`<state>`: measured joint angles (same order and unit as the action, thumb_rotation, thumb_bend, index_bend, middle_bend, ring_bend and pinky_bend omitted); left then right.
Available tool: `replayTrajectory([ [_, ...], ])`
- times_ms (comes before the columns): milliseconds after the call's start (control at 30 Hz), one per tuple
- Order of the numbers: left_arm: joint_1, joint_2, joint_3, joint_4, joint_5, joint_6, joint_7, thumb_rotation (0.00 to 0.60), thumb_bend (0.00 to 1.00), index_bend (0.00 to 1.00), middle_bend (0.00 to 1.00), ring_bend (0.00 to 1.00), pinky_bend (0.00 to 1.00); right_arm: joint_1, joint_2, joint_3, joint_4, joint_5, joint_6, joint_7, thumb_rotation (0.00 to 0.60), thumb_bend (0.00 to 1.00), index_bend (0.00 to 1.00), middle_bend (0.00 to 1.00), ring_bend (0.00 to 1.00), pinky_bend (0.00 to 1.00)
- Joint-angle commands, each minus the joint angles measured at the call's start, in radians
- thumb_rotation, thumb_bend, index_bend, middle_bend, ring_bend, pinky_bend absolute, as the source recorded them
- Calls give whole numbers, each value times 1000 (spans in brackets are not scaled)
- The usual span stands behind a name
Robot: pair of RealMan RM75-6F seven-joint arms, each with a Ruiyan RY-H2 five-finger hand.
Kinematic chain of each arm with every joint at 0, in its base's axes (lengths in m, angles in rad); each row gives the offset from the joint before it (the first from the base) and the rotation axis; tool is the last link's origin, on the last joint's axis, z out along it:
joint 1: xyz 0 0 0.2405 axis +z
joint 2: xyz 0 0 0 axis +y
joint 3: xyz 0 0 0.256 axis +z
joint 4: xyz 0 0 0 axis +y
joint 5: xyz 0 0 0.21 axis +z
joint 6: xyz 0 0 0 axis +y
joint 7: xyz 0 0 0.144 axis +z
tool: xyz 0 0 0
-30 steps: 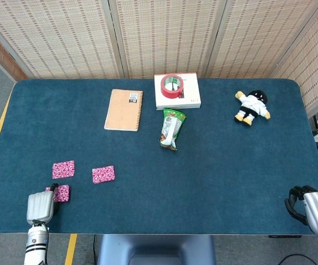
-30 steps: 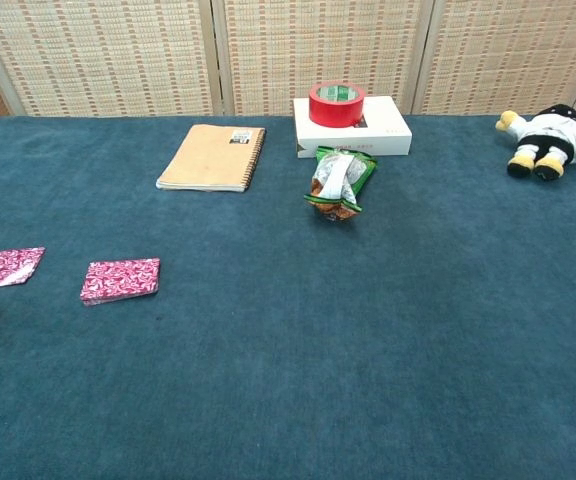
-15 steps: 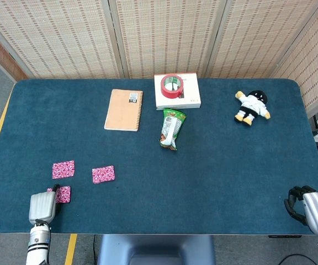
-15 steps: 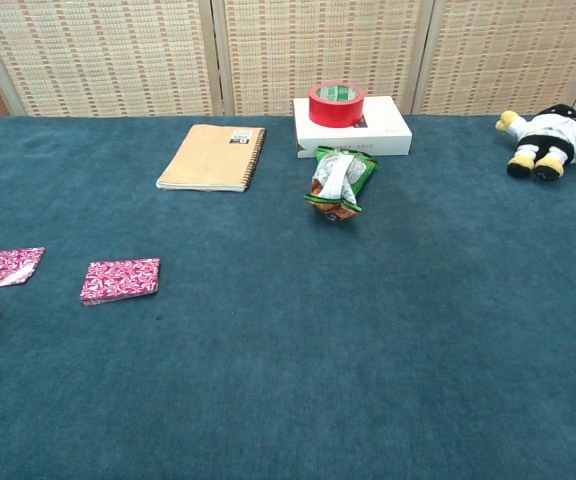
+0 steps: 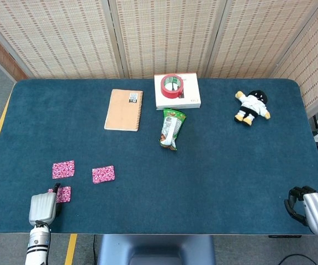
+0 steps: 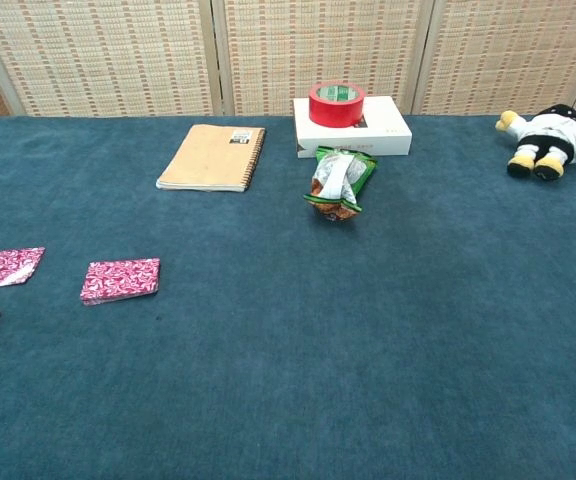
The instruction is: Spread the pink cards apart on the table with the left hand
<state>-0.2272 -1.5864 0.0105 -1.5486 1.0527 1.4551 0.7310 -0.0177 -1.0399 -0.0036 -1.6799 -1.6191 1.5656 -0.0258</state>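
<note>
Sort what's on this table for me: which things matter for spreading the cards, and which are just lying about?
Job:
three pink patterned cards: left one, right one, nearest one
grey left hand, beside the nearest card

Lying about:
tan spiral-bound notebook
red tape roll on flat white box
green snack packet
small black-and-white plush doll
right hand, at the table's near edge
</note>
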Motion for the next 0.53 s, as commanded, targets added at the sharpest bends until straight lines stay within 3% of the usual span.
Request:
replayTrajectory([
  [33,24,82,34,-120,105,56,-37,600,349,199,998,1000,1000,-1,0,0,1,-1,2,1,600,329,738,628,563,817],
  [133,48,165,78,-181,271,130,-118,600,343,278,915,992,1000,-2,-1,0,2,-3,4,2,600,328,738,628,563,817],
  [200,60,218,104,-168,400,182,-215,600,343,307,775,899,949,-2,-2,1,2,-2,6,0,600,328,737,628,563,817],
  [233,61,241,116,-148,450,195,-266,600,343,301,716,836,894,-2,-3,1,2,0,6,-2,600,328,737,628,563,817],
  [333,64,304,136,-78,531,212,-405,600,352,188,381,470,437,-1,-8,5,1,6,3,-10,600,329,738,628,563,817],
  [400,73,313,124,-29,537,223,-468,600,361,137,262,338,336,0,-12,6,0,11,-1,-19,600,329,738,628,563,816],
  [533,85,310,107,36,527,213,-545,600,376,89,193,272,285,2,-19,8,-1,14,-3,-34,600,328,738,628,563,816],
])
